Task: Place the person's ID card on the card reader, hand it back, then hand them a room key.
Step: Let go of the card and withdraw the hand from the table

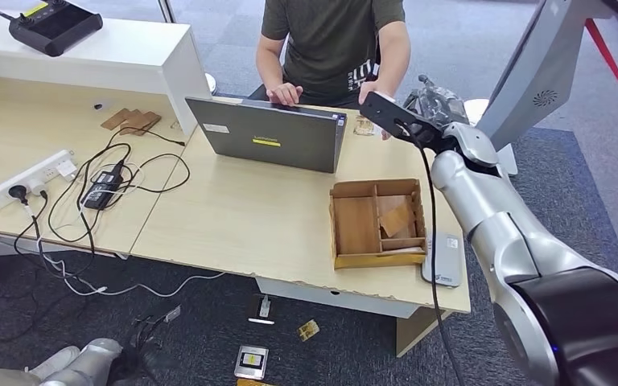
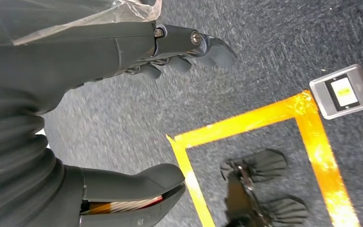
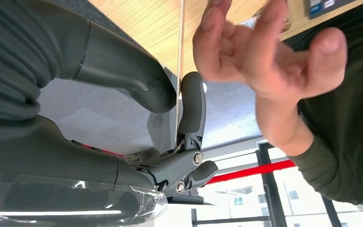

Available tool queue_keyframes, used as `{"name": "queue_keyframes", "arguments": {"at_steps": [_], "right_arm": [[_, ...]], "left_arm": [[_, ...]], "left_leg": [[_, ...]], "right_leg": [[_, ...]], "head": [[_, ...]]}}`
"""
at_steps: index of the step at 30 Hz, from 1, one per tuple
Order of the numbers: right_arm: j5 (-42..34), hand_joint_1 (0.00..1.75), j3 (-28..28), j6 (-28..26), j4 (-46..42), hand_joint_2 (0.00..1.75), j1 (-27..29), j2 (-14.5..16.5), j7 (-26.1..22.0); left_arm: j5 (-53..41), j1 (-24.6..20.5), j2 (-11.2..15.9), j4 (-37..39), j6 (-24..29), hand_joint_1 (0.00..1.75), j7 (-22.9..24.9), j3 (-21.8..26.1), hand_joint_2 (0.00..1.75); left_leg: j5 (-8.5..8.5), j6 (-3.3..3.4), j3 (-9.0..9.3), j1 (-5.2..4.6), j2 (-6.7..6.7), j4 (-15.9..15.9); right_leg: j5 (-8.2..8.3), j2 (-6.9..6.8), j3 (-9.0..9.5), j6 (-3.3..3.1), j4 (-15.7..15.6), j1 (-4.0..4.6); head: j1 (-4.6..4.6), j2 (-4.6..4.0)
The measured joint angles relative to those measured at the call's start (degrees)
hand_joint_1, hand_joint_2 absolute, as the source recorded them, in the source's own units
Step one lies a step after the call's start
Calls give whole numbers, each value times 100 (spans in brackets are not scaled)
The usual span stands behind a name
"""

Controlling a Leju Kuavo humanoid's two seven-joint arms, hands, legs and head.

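Observation:
My right hand (image 1: 429, 106) is stretched over the table's far right corner, in front of the seated person (image 1: 334, 40). It pinches a thin card (image 3: 180, 47), seen edge-on, between thumb (image 3: 123, 71) and a finger (image 3: 192, 106). The person's open hand (image 3: 264, 52) hovers right beside the card without touching it; from the head view that same hand (image 1: 372, 93) sits just left of mine. The grey card reader (image 1: 442, 259) lies at the table's near right edge, beside a wooden box (image 1: 356, 225) with cards in it. My left hand (image 2: 123, 52) hangs over the floor, fingers apart, holding nothing.
A grey laptop (image 1: 269, 133) stands open before the person. A power strip (image 1: 28, 178) and tangled cables lie on the left table. A black device (image 1: 52, 24) rests on the white counter. Small devices (image 1: 251, 360) and yellow tape (image 2: 246, 124) lie on the carpet.

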Motion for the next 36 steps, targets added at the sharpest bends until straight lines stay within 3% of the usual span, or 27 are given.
{"name": "queue_keyframes", "arguments": {"at_steps": [8, 16, 20, 25, 29, 32, 36], "right_arm": [[82, 175, -5, -7, 98, 175, -28, -204, 38], [75, 175, -12, -52, 155, 175, -16, -329, 38], [86, 0, -16, -67, 184, 175, -3, -367, 38], [90, 0, -73, -169, 211, 175, 24, -411, 58], [-83, 0, -158, -601, 213, 175, 35, -493, -93], [-607, 0, -334, -1148, 210, 175, 31, -614, -379], [-1934, 0, -874, -1848, 209, 175, 21, -899, -972]], "left_arm": [[-110, 168, 1, -76, -98, 0, -191, -425, 175], [-103, 100, -469, -169, 372, 0, 22, -878, 175], [-29, 53, -765, -209, 601, 0, 141, -1053, 175], [193, -17, -1229, -239, 956, 0, 297, -1321, 175], [563, -28, -1588, -249, 1287, 0, 397, -1531, 175], [867, -50, -1773, -251, 1394, 0, 512, -1697, 175], [1430, -211, -1834, -251, 1483, 0, 749, -1884, 175]], "left_leg": [[0, 0, 3, 0, 1, 1], [0, 1, 2, -4, 0, 2], [-1, 2, 1, -7, 0, 4], [-1, 3, 1, -8, -1, 6], [-2, 4, 1, -9, 0, 9], [-3, 6, 1, -8, -1, 15], [-3, 7, -1, -6, -2, 19]], "right_leg": [[2, 3, 0, -2, -1, 0], [5, 3, 0, 3, -3, -5], [6, 3, -1, 4, -3, -7], [7, 3, -1, 5, -3, -9], [7, 3, -1, 6, -4, -10], [8, 3, -1, 7, -4, -10], [11, 1, 0, 11, -4, -8]], "head": [[1, 0], [1, 0], [0, 0], [-1, 0], [0, 0], [-1, 0], [-2, 0]]}}
